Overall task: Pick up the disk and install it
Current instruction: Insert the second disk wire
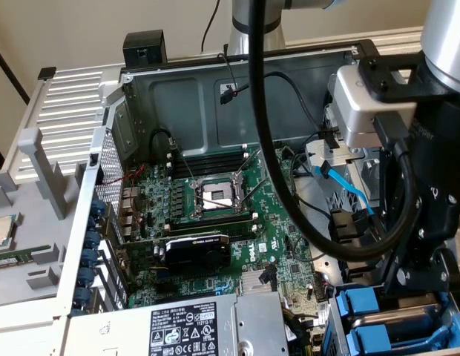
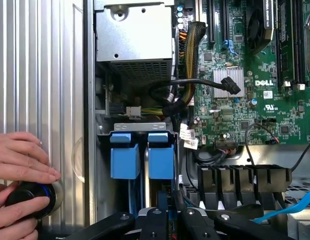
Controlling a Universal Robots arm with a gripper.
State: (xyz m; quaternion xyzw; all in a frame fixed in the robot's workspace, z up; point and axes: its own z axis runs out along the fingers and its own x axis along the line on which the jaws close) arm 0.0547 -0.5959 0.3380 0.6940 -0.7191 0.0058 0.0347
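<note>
Close by, the gripper [image 2: 167, 220] hangs over the drive bay, fingers nearly closed and holding nothing, just above the disk [image 2: 161, 156] seated upright beside its blue-framed twin [image 2: 125, 155], the green motherboard [image 2: 255, 95] lying beyond.

Arm [image 1: 445, 89] reaches down steeply at the exterior view's right, black wrist section low, cable looped alongside. Gripper [image 2: 170, 220] points straight down, black linkage bars splayed to either side of its fingers; fingers nearly closed. A person's hand [image 2: 20, 165] lies well off to one side of the gripper, fingers curled.
</note>
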